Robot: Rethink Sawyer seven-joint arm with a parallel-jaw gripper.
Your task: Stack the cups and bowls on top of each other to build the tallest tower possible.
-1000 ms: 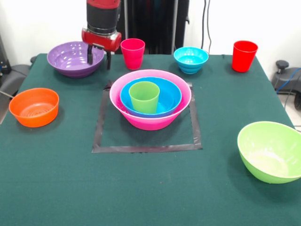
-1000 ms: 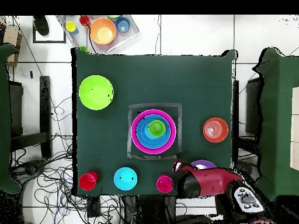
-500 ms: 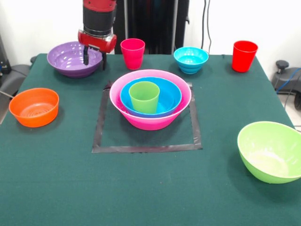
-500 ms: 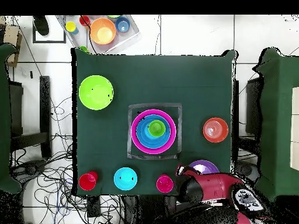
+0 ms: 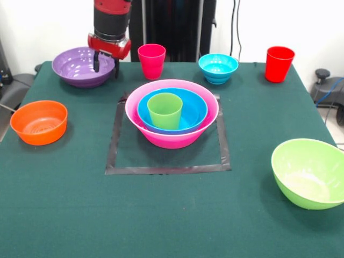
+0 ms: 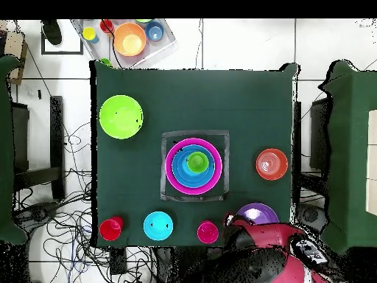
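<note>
At upper left of the front view, the gripper (image 5: pixel 106 61) hangs with its two fingers spread open over the purple bowl (image 5: pixel 83 66), its body hiding part of the bowl's rim. At frame centre, the tower (image 5: pixel 172 113) stands upright: the pink bowl (image 5: pixel 172 134) holds a blue bowl (image 5: pixel 193 110) and the green cup (image 5: pixel 165 110), mouths upward.

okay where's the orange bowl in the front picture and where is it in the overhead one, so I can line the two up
Front view: the orange bowl sits at the left edge of the table, left of the taped square.
Overhead view: the orange bowl sits at the right side of the table, right of the taped square.
Shared landmark: the pink bowl inside the taped square, holding a blue bowl and a green cup.
</note>
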